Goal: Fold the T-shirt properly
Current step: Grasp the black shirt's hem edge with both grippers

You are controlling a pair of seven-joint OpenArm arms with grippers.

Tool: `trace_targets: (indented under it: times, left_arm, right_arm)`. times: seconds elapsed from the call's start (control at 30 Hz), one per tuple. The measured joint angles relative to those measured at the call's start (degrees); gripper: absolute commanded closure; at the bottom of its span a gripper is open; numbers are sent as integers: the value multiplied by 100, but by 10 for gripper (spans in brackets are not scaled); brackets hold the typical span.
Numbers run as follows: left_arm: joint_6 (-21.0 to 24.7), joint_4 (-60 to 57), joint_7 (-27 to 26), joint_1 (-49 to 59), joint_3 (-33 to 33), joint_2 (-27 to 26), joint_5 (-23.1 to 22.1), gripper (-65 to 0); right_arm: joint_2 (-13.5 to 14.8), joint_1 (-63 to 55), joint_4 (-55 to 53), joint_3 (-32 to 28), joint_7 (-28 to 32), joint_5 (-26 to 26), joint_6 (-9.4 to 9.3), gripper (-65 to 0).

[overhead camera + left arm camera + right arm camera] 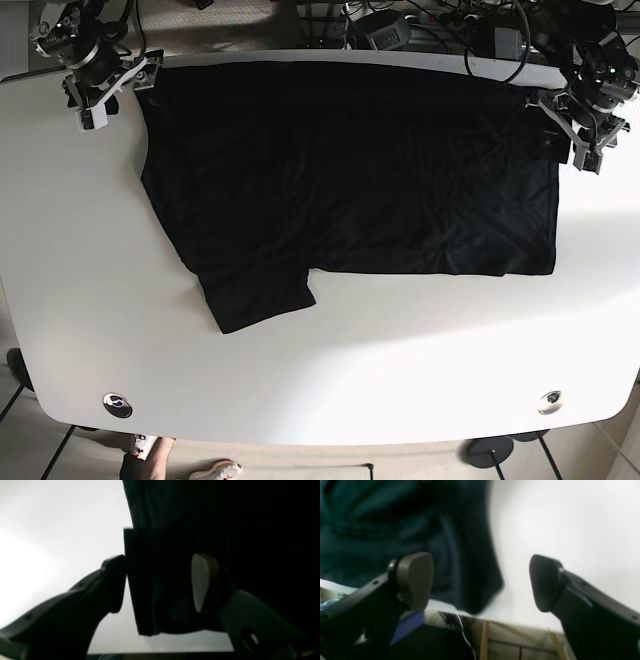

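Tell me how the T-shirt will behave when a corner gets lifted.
Likely floppy: the T-shirt lies flat and creased on the table. Probably light, thin cloth. Its loose sleeve may drag or bunch.

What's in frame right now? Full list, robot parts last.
T-shirt: 1, black, spread flat across the far half of the table, one sleeve pointing to the near left.
Table: 1, white, fills most of the base view.
Round fittings: 2, metal, near left and near right table corners.
Cables: several, black, beyond the far table edge.
Shoe: 1, white, on the floor below the near edge.
Left gripper: 1, dark, far corner of the shirt on the base view's right, part open above the cloth, holding nothing.
Right gripper: 1, dark, opposite far corner, open, holding nothing.
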Motion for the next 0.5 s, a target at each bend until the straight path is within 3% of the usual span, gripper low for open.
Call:
trace_targets:
  times: [0.1,0.17,0.33,0.4,0.5]
  left_arm:
    - [2,-17,85,-319,-26,20,-31,-383]
    - [17,-24,35,-785,0,52,74,-383]
    - [37,-468,83,-1617,208,236,1145,-383]
    - [9,-619,37,-1996,247,302,1523,-383]
    - [20,-743,22,-2074,234,240,1683,-383]
  right_arm:
    - [20,568,-133,-11,-26,-66,-9,-575]
    - [61,1207,-463,-225,-4,-678,-26,-575]
    - [57,2575,-1344,-688,-17,-1746,-15,-575]
    - [85,3252,-1950,-938,13,-1891,-9,-575]
    - [304,4387,-3237,-1305,343,-2120,-37,-575]
